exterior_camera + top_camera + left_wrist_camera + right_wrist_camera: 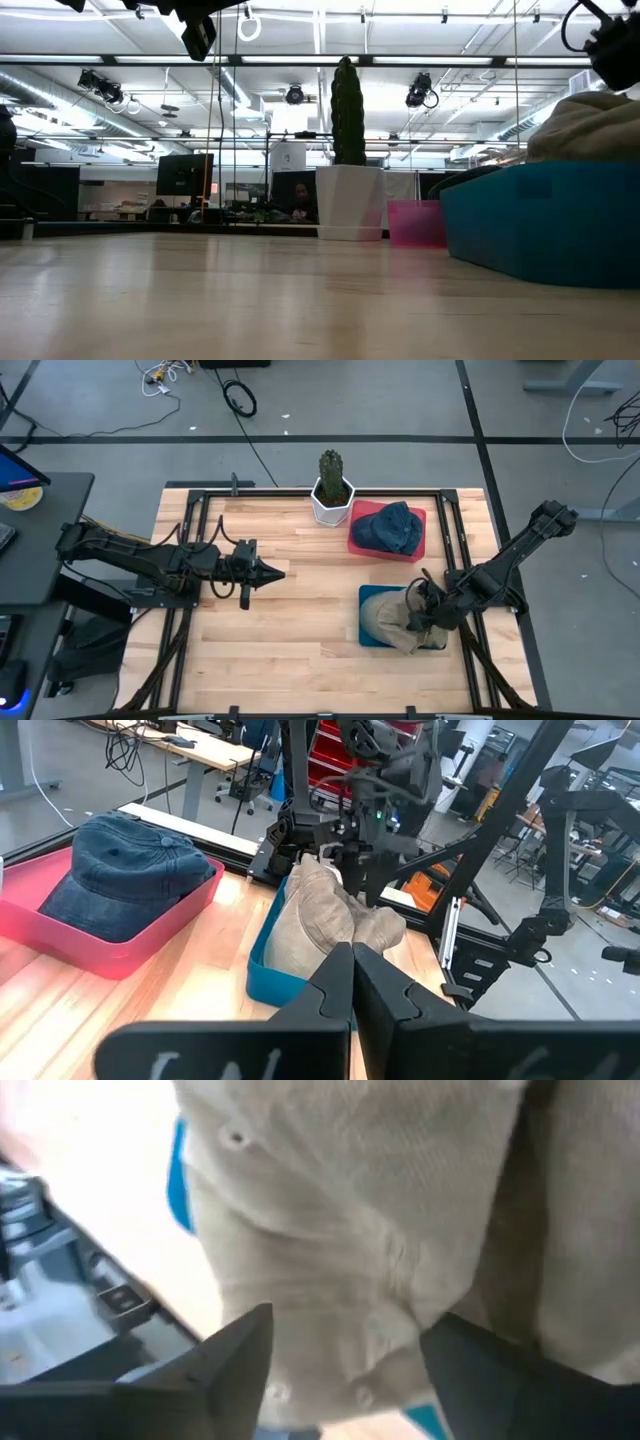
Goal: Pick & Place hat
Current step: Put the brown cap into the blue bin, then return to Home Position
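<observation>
Hovering open — right gripper [345, 1345] over beige hat [392, 618] in blue tray [368, 596].

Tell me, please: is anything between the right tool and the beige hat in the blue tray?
Nothing visible is in the way. The right tool is directly at the beige hat, its fingers spread on either side of the fabric in the right wrist view. The hat lies in the blue tray.

Robotics lab or workshop, wooden table [290, 630], floor cables [238, 398], ceiling strip lights [400, 17], desks behind [215, 750]
</observation>
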